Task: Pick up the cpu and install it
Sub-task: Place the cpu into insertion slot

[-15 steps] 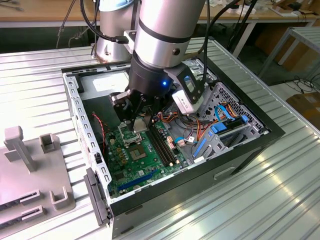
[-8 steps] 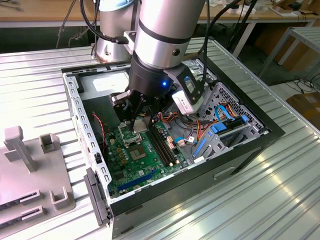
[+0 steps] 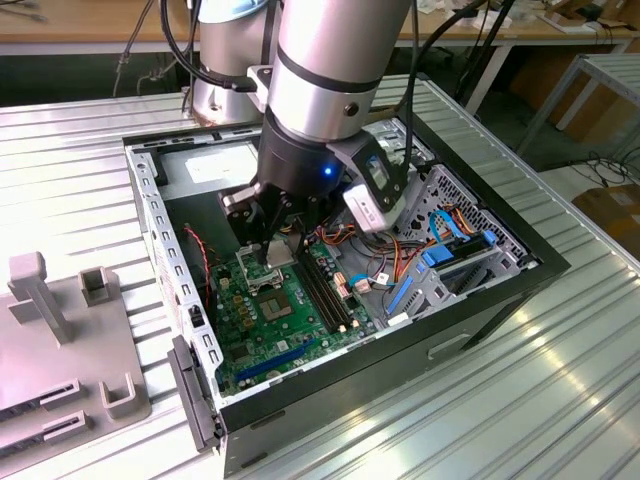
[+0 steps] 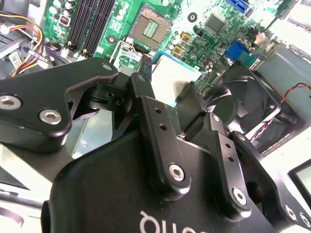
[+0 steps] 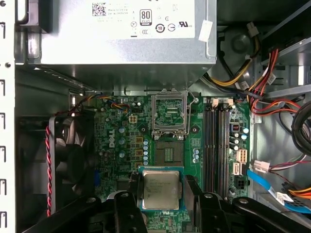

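Standing on the desk (image 3: 520,400) at the exterior view's left is a grey fixture (image 3: 60,330); rightwards, in the open case (image 3: 400,370), the jaws clamp the cpu (image 5: 160,189) by two edges, parted just its width, over the motherboard (image 5: 121,145) beside its empty socket (image 5: 167,154).

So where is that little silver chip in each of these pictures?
Exterior view: chip held in the gripper, over the green board.
Second wrist view: pale square in the gripper's grasp.
First wrist view: silver square, beside the empty socket.
Shared landmark: the long black slots on the board.
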`<state>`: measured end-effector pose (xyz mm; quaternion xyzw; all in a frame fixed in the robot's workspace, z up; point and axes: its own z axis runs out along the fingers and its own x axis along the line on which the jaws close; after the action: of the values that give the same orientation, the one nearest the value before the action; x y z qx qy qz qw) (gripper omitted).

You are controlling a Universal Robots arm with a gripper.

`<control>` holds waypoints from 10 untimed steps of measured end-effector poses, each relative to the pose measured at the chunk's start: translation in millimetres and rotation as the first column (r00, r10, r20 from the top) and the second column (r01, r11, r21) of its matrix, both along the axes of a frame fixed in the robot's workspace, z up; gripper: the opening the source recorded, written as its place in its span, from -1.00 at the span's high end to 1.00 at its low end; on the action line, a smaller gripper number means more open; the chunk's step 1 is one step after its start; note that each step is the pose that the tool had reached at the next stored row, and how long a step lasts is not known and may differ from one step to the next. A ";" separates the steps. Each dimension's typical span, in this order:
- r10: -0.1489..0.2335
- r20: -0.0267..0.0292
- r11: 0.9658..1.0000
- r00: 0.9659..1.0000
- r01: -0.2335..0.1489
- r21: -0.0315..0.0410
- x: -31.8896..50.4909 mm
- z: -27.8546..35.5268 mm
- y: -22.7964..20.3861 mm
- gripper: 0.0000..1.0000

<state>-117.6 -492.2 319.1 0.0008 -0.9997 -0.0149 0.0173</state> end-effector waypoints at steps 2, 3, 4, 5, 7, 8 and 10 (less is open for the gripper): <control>0.000 0.000 1.000 1.000 0.000 0.000 0.0 -0.9 -0.1 0.07; 0.000 0.000 1.000 1.000 0.000 0.000 0.0 -1.6 -0.2 0.07; 0.000 0.000 1.000 1.000 0.000 0.000 0.0 -2.0 -0.2 0.07; 0.000 0.000 1.000 1.000 0.000 0.000 0.0 -2.2 -0.2 0.07; 0.000 0.000 1.000 1.000 0.000 0.000 0.0 -2.8 -0.2 0.07; 0.000 0.000 1.000 1.000 0.000 0.000 0.0 -2.8 -0.2 0.07; 0.000 0.000 1.000 1.000 0.000 0.000 0.0 -2.8 -0.2 0.07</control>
<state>-117.6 -492.3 316.3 0.0008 -0.9997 -0.0148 0.0173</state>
